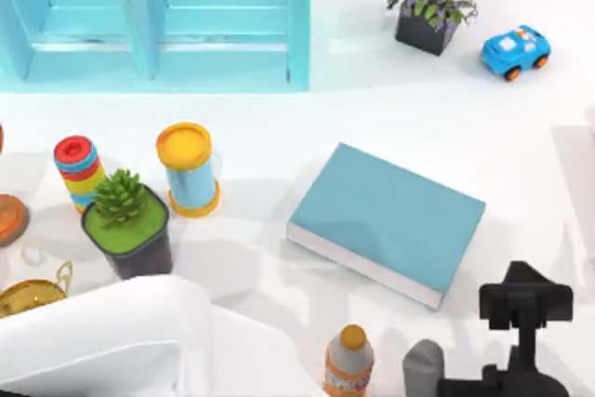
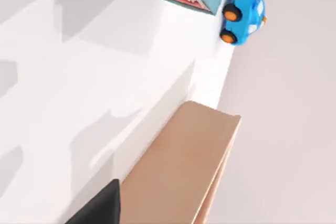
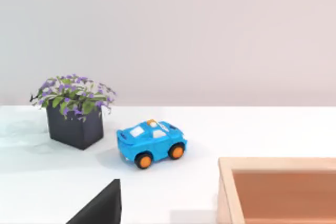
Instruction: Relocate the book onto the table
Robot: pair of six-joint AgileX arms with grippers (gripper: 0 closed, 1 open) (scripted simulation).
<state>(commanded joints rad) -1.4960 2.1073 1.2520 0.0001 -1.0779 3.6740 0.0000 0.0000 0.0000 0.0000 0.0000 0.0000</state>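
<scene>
Top view showed the book (image 1: 390, 218) lying flat on the table (image 1: 372, 109), right of the yellow-capped can (image 1: 190, 170). My right gripper (image 1: 523, 302) sat just right of the book's corner; whether it was clenched I couldn't tell.

One book (image 1: 389, 222), two potted plants (image 1: 125, 230) (image 1: 429, 11), one toy car (image 1: 515, 51), one bottle (image 1: 350, 361).

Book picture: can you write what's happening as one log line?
book: flat on table, free | shelf unit: behind it | right gripper: near book's corner | left arm: low at left
</scene>
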